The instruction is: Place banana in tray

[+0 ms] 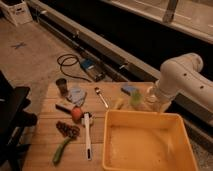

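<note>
Readable text: none on any item in the camera view.
White box: at 11 o'clock on the floor; dark marks on its side, too blurred to read.
Tray: at 5 o'clock; plain yellow walls, no lettering legible.
Gripper: at 3 o'clock, at the end of the white arm, just past the tray's far rim; no legible marking.

banana – small, pale yellow, slightly curved – lies flat on the table, just beyond the tray's far left corner, outside it | tray – large deep yellow rectangular bin, rolled rim, upright, nothing seen inside, fills table's near right | gripper – high above the table, behind tray's far rim, right of banana
</note>
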Controlling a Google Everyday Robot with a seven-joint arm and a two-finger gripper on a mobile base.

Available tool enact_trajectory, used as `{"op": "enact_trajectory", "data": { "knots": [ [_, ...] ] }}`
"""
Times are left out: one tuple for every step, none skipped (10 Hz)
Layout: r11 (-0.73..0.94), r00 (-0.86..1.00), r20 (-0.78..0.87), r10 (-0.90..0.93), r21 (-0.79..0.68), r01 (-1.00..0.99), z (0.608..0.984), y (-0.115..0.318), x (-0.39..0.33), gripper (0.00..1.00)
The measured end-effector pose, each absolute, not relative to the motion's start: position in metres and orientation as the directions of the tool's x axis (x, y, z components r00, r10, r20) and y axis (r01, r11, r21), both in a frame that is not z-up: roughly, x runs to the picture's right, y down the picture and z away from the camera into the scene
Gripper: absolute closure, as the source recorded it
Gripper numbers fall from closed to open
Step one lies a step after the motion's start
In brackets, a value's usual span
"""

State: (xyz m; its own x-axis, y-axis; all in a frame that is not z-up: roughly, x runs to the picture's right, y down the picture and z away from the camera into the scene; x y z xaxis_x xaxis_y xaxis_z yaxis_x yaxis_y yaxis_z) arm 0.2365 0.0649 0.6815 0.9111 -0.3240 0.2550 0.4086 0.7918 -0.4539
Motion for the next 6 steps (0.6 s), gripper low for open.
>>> {"op": "enact_trajectory", "data": {
  "knots": [
    [0.775,0.89,0.286,-0.354,-0.443,0.451,0.685,0.06,0.225,0.35],
    [0.754,0.858,0.328,-0.395,-0.419,0.507,0.688,0.053,0.206,0.35],
    [0.735,0.83,0.361,-0.426,-0.397,0.55,0.691,0.048,0.19,0.35],
    [0.714,0.798,0.394,-0.456,-0.373,0.593,0.695,0.044,0.173,0.35],
    [0.695,0.771,0.42,-0.479,-0.356,0.625,0.699,0.042,0.159,0.35],
    [0.665,0.737,0.445,-0.509,-0.339,0.665,0.704,0.043,0.137,0.35]
  ]
}}
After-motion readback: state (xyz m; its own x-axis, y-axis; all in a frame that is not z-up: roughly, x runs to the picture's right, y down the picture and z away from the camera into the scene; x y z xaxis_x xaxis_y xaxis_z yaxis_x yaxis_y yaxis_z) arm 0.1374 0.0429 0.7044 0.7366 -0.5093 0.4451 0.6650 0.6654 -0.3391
